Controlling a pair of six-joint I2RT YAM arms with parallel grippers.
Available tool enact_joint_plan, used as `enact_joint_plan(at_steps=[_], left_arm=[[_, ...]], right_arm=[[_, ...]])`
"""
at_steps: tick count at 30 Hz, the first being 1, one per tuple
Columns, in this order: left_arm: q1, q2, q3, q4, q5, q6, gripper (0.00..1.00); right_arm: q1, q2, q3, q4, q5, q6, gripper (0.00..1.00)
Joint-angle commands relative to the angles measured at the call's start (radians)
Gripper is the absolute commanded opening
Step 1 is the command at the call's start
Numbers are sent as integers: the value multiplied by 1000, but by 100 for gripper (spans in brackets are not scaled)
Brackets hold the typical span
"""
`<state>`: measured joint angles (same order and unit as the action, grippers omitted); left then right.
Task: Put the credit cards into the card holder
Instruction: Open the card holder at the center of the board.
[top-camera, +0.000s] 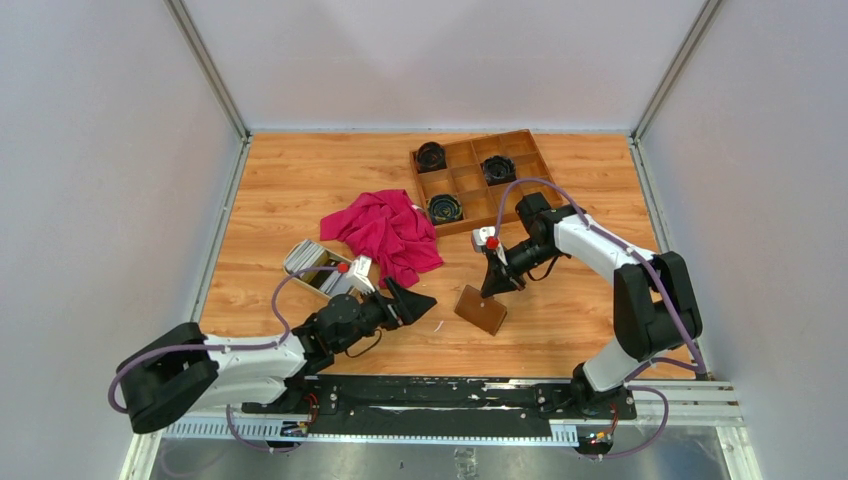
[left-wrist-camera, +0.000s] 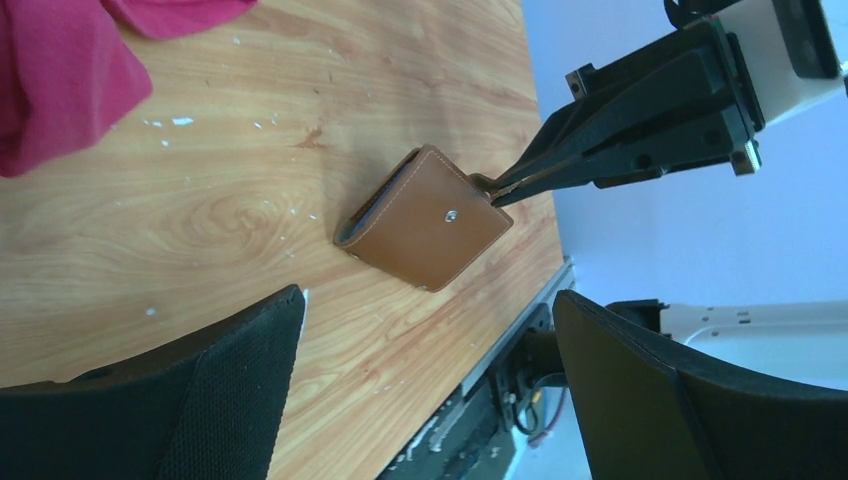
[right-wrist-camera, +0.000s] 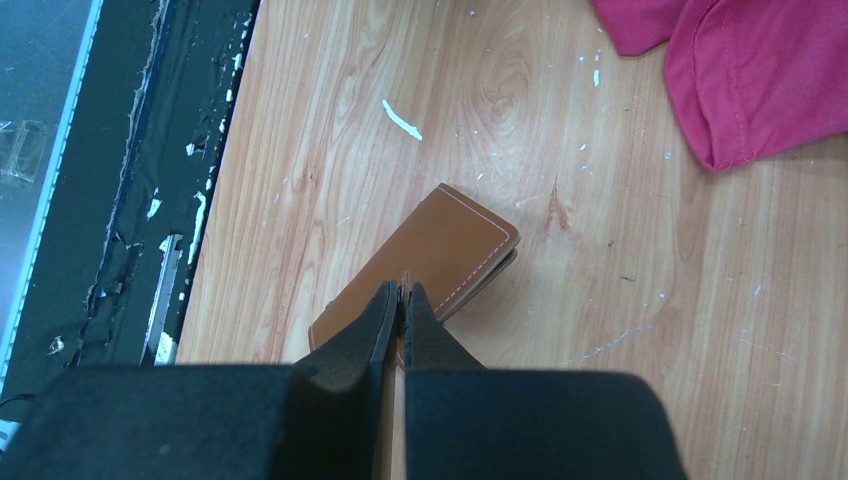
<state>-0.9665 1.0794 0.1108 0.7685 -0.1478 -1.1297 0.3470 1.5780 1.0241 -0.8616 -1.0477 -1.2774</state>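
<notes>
The brown leather card holder (top-camera: 481, 310) is held folded above the wooden table near its front edge. A metal snap stud shows on its top face in the left wrist view (left-wrist-camera: 425, 220). My right gripper (top-camera: 490, 292) is shut on the holder's thin snap tab, pinched between its fingertips in the right wrist view (right-wrist-camera: 403, 290); the holder (right-wrist-camera: 440, 245) is just beyond. My left gripper (top-camera: 425, 303) is open and empty just left of the holder, its jaws wide apart in the left wrist view (left-wrist-camera: 428, 300). The stack of credit cards (top-camera: 303, 256) sits at the left behind my left arm.
A pink cloth (top-camera: 385, 232) lies crumpled mid-table. A wooden compartment tray (top-camera: 520, 135) at the back holds three black round items. The metal rail runs along the table's front edge, close to the holder.
</notes>
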Motion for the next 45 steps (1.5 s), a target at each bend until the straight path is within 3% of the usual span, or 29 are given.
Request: enact_joint_plan(at_steps=[1, 7, 24, 30, 36, 45], left_arm=[[-9, 96, 68, 12, 21, -137, 95], [-13, 195, 108, 12, 19, -213, 91], [-50, 265, 157, 12, -33, -351, 91], [-80, 370, 228, 12, -43, -443, 91], [-88, 478, 310, 11, -53, -487, 91], [-88, 559, 316, 9, -75, -535, 87]], right_arm=[[14, 12, 21, -21, -26, 4, 0], [13, 13, 20, -19, -28, 4, 0], [14, 16, 15, -14, -27, -2, 0], [15, 9, 13, -13, -34, -1, 0], [17, -16, 6, -23, -102, -11, 0], [16, -31, 10, -68, -161, -65, 0]])
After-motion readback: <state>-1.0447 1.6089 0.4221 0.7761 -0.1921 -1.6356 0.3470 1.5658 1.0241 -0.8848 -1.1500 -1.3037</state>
